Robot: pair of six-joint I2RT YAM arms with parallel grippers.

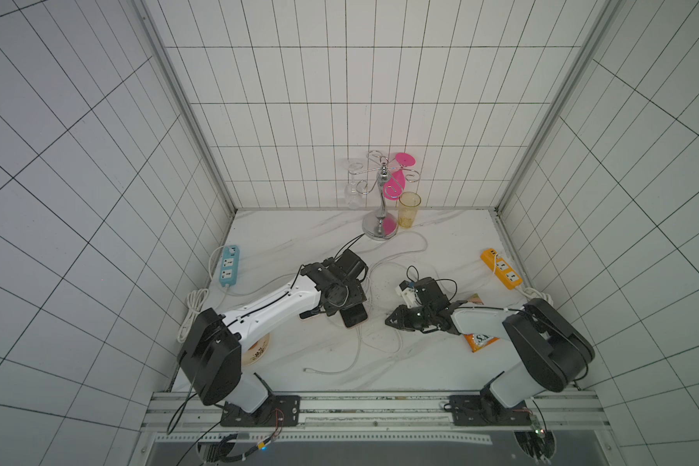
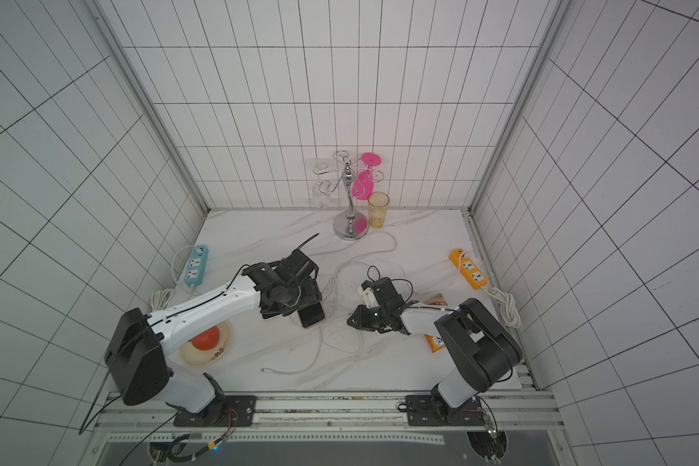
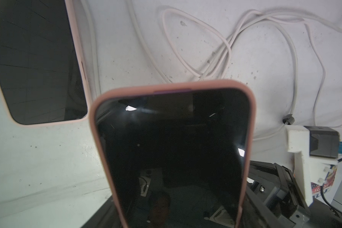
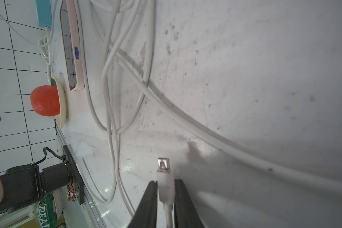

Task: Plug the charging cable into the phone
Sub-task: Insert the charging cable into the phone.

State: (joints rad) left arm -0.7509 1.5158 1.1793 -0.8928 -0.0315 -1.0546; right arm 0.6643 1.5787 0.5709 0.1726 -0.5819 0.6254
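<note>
My left gripper [image 1: 348,306] is shut on a phone [image 3: 172,150] with a black screen and a pink case. The phone's free end [image 1: 356,318] points towards the front edge of the table in both top views. A second pink-cased phone [image 3: 34,59] lies flat on the table beside it, partly under the left arm. My right gripper [image 4: 165,182] is part open around the white plug [image 4: 165,187] of the charging cable. The plug's metal tip [image 4: 163,163] sticks out past the fingertips, just above the table. In a top view the right gripper [image 1: 390,320] is a short way right of the held phone.
White cable [image 1: 384,347] lies in loose loops between the arms, with a free end [image 1: 307,369] near the front. A blue power strip [image 1: 229,266] is at the left and an orange one [image 1: 501,268] at the right. Also present: a glass rack [image 1: 382,201], a yellow cup [image 1: 409,210], a plate with a red fruit [image 2: 206,343] and a snack packet [image 1: 479,342].
</note>
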